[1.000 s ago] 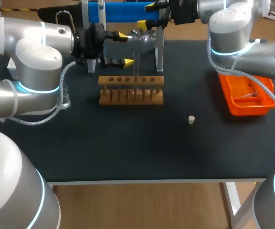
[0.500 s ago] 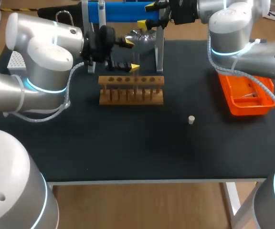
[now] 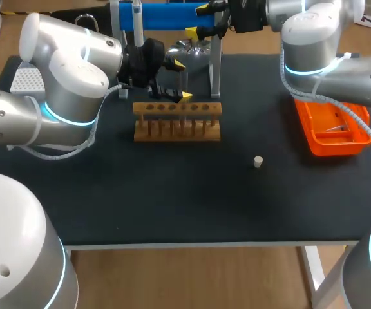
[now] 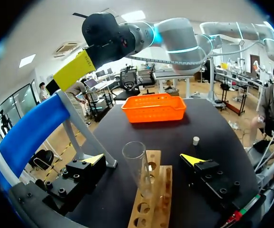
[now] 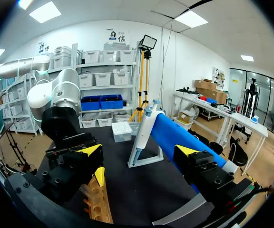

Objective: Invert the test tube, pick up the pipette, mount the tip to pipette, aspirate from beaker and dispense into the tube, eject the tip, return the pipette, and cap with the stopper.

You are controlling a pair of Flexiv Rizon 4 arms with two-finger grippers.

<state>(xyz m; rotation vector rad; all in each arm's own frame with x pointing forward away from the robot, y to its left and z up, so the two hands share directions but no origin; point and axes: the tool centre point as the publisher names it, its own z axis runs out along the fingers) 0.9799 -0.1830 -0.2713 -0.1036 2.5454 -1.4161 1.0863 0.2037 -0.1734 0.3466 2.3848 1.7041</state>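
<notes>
Black matting covers the table point(image 3: 172, 199), and everything I am working with sits on its far half. From the left side my left arm point(image 3: 57, 96) reaches across to the far middle, its gripper point(image 3: 181, 80) hanging just above the rack with the yellow tips spread wide. My right arm point(image 3: 314, 45) comes in at the far right corner, and its gripper point(image 3: 197, 20) is up at the end of the blue stand point(image 3: 166, 16), fingers likewise apart and, as far as I can see from its wrist camera, pinching nothing; the blue bar runs just beside one of its fingers point(image 5: 201, 166). At the right edge is the orange bin point(image 3: 330, 129). In the middle stands the wooden rack point(image 3: 177, 121), its long side facing me, with a row of holes along the top. Behind my left arm I can make out a white tip box point(image 3: 28, 80). A glass beaker point(image 3: 192, 51) sits at the left of the table, by my left forearm. The pipette point(image 3: 136, 14) hangs upright on the stand's left end, well away from both grippers. From the left wrist camera I see the test tube point(image 4: 138, 164) standing in the rack, mouth up and leaning slightly, right between the spread fingers point(image 4: 87, 171) of the left gripper but touched by neither. The small pale stopper point(image 3: 258, 161) lies alone on the mat, between the rack and the orange bin, nearer to me than either.
</notes>
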